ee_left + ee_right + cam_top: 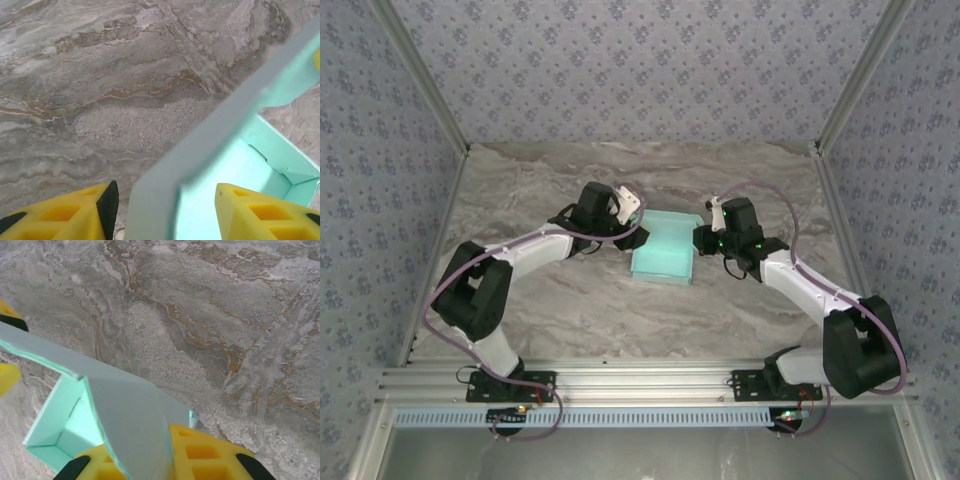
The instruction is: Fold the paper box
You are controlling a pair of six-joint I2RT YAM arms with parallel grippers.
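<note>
Grey-brown marbled tabletop point(570, 320), veined throughout. Walls point(640, 60) papered in a blue-grey floral pattern enclose three sides. Aluminium rail point(650, 380) along near edge; slanted aluminium posts point(420, 75) at the back corners.

A bench point(570, 320) with a marble-look top, grey and streaked with brown and white veins, fills the floor of a small enclosure. The wrist views show the same veined surface close up, with a rougher speckled patch in it. The back wall point(640, 70), the left wall point(370, 200) and the right wall point(910, 180) carry pale blue-grey wallpaper with a small repeating floral print. Slanting metal posts point(420, 70) mark the two back corners. Along the near edge runs a ribbed aluminium rail point(650, 385), with a white slotted strip point(650, 416) just in front of it. The light is even and soft.
</note>
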